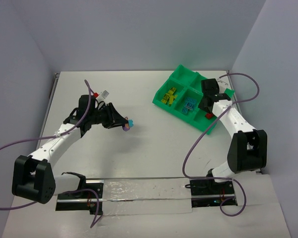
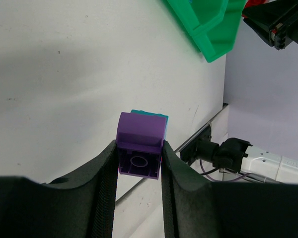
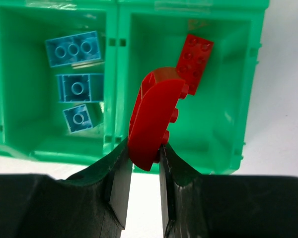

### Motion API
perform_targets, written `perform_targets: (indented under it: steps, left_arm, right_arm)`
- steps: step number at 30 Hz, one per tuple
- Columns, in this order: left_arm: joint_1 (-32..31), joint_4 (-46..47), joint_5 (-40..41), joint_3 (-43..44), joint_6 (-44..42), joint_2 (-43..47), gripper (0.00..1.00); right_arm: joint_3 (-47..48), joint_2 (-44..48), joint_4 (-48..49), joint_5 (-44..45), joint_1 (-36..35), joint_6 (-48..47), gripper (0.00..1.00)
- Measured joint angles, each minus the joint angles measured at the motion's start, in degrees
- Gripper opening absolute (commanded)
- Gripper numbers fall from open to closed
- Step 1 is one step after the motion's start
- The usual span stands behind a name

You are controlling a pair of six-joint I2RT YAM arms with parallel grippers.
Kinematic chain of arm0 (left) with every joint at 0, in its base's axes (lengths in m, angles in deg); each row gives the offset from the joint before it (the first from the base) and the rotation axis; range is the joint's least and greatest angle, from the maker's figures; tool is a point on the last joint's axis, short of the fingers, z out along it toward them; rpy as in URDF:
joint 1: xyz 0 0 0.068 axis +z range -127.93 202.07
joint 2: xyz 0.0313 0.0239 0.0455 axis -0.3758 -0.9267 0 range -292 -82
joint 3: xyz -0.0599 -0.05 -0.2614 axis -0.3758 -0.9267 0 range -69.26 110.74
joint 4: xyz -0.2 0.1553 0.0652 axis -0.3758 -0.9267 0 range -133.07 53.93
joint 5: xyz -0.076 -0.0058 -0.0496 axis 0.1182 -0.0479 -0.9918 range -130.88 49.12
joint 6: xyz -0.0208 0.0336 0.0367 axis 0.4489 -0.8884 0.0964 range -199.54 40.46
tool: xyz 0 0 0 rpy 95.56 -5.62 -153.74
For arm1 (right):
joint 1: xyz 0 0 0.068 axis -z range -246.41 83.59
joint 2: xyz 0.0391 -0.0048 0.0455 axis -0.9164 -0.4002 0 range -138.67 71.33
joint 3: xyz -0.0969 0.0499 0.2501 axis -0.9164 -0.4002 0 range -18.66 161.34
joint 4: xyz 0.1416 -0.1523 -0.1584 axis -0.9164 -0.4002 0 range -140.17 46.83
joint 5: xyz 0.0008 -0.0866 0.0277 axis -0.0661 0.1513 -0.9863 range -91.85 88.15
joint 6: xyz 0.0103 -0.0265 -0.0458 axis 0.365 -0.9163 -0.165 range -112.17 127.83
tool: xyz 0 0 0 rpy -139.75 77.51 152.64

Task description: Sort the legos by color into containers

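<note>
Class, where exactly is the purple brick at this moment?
The purple brick is clamped in the left gripper, a cyan brick just behind it, above the table, left of centre in the top view, well left of the green tray.

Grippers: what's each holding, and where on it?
Left gripper pinches a purple brick by its sides. Right gripper pinches a red brick at its near end.

One green tray, two red bricks, one purple brick, four cyan bricks, yellow bricks too small to count.
</note>
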Motion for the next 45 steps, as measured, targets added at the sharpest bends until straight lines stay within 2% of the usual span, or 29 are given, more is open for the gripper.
perform_targets:
  steps: [4, 11, 16, 25, 29, 33, 40, 45]
  left_arm:
    - [0.0, -0.5, 0.6, 0.7, -0.3, 0.5, 0.00]
    - [0.0, -1.5, 0.8, 1.6, -1.0, 0.5, 0.00]
    - [0.0, -2.5, 1.2, 2.6, -1.2, 0.5, 0.00]
    - [0.0, -5.6, 1.6, 7.8, -3.3, 0.5, 0.00]
    - [0.0, -5.5, -0.1, 10.2, -4.4, 0.5, 0.00]
    - [0.0, -4.3, -4.6, 10.4, -5.0, 0.5, 0.00]
    - [0.0, 1.0, -14.1, 10.4, -5.0, 0.5, 0.00]
    - [0.1, 5.5, -19.7, 10.4, -3.4, 0.5, 0.00]
  right_arm:
    - [0.0, -0.3, 1.0, 0.3, 1.0, -0.3, 0.13]
    - [-0.3, -1.1, 2.3, 0.6, 1.2, -0.6, 0.46]
    - [-1.7, -1.1, 2.9, 0.7, 1.3, -0.8, 0.61]
    - [-2.8, 0.7, 3.3, -1.1, 1.3, -1.3, 0.61]
    - [-5.7, 9.9, 6.1, -10.1, -0.2, -3.6, 0.61]
    - [-4.3, 17.4, 9.2, -22.9, -6.5, -7.4, 0.63]
    - [-0.2, 14.3, 13.2, -45.3, -19.8, -10.2, 0.67]
    - [-1.2, 12.3, 19.1, -57.8, -21.7, -8.2, 0.71]
